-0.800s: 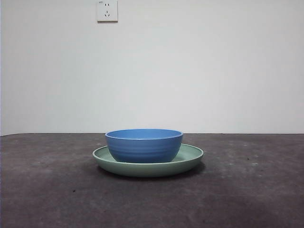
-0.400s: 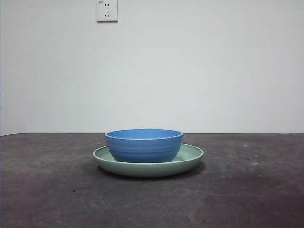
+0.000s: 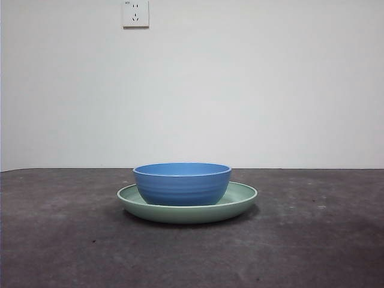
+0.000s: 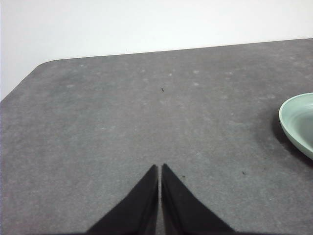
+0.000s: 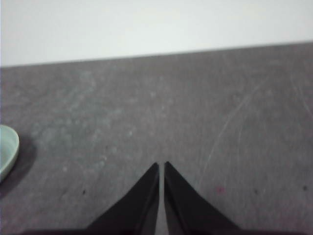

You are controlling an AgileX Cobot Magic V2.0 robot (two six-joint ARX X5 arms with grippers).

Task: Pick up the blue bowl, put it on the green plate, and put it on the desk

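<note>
The blue bowl (image 3: 182, 183) sits upright inside the green plate (image 3: 240, 201), which rests on the desk (image 3: 60, 240) in the middle of the front view. Neither arm shows in the front view. My left gripper (image 4: 160, 169) is shut over bare desk, well apart from the green plate's rim (image 4: 298, 122) at the edge of its view. My right gripper (image 5: 161, 166) is also shut over bare desk, with a sliver of the green plate (image 5: 7, 152) off to the side. Nothing is held.
A white wall with a power socket (image 3: 135, 13) stands behind the desk. The desk's rounded back corner (image 4: 39, 68) shows in the left wrist view. A small pink speck (image 5: 220, 189) lies on the desk near the right gripper.
</note>
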